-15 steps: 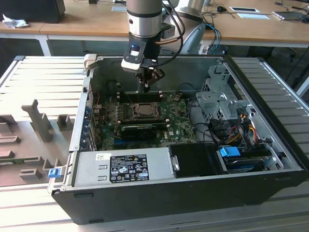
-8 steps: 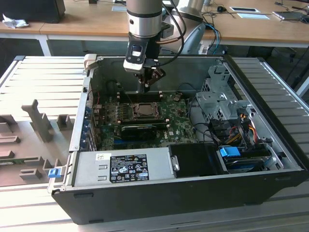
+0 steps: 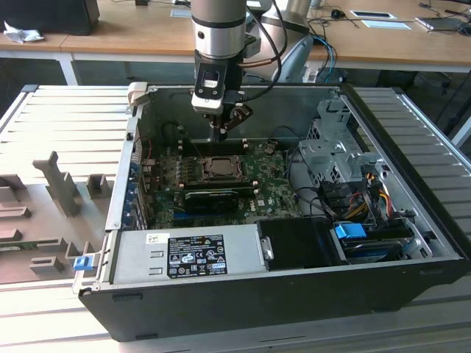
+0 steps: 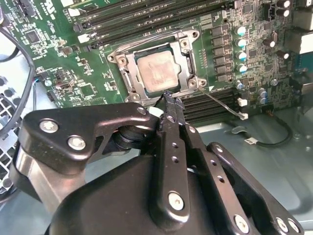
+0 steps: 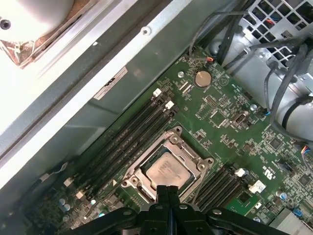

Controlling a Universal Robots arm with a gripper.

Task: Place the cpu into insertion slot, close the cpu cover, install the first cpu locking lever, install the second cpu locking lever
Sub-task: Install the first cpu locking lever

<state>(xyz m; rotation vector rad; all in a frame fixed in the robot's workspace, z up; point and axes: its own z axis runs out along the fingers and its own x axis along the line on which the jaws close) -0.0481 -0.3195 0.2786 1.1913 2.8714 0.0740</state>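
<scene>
The cpu (image 4: pixel 155 72) lies flat in the insertion slot (image 4: pixel 128 81) on the green motherboard (image 4: pixel 58 58), its pale metal top showing through the cpu cover (image 4: pixel 188 58), which lies down over it. One thin silver locking lever (image 4: pixel 222 104) sticks out sideways from the socket's corner. My gripper (image 4: pixel 168 96) is shut with nothing seen between its fingers, its tips just beside the socket's edge. In the first wrist view the cpu (image 5: pixel 164 170) sits right off the gripper (image 5: pixel 167 188). In the exterior view the gripper (image 3: pixel 221 134) hangs over the slot (image 3: pixel 218 168).
The open computer case (image 3: pixel 243 301) walls in the board. A long black card (image 3: pixel 211 197) lies just in front of the socket, and a power supply (image 3: pixel 195 254) sits nearer. A drive cage (image 3: pixel 331 147) and cables (image 3: pixel 360 198) fill the exterior view's right. Memory slots (image 5: pixel 122 144) flank the socket.
</scene>
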